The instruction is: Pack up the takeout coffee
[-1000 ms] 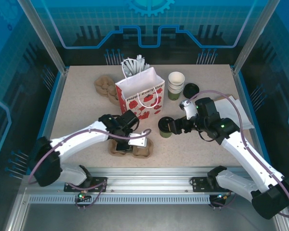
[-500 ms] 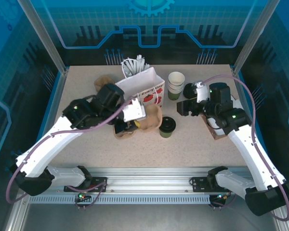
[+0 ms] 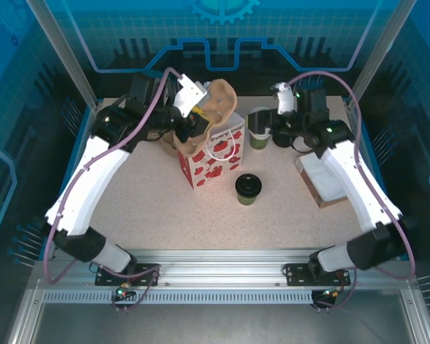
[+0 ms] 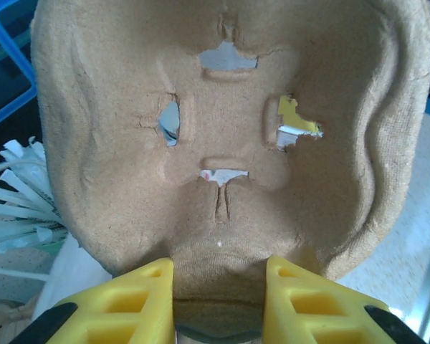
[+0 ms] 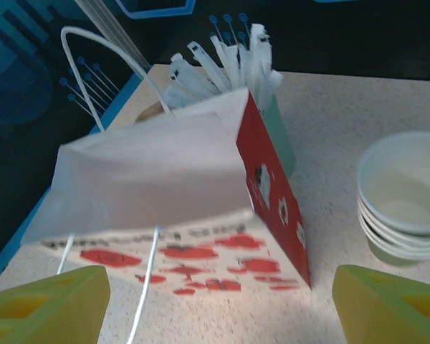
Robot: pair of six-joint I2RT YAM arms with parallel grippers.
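One carrier (image 3: 221,100) clamped in left gripper (image 4: 218,287), tilted over bag (image 3: 211,147) mouth, likely for dropping in first. Right gripper (image 5: 215,304) spread wide, empty, facing bag, perhaps to steady it. Coffee (image 3: 249,188) upright on table (image 3: 165,208) near bag, unpacked.

A speckled beige worktop (image 3: 165,208) sits inside a booth. The back wall (image 3: 287,36) and both side walls (image 3: 14,107) are translucent blue panels, printed with lighter circuit-like lines and a gear emblem (image 3: 223,7) at top centre. Slanted aluminium posts (image 3: 61,50) frame the back corners. A slotted metal rail (image 3: 222,276) runs along the near edge. The light is bright and even, and shadows on the worktop are soft.
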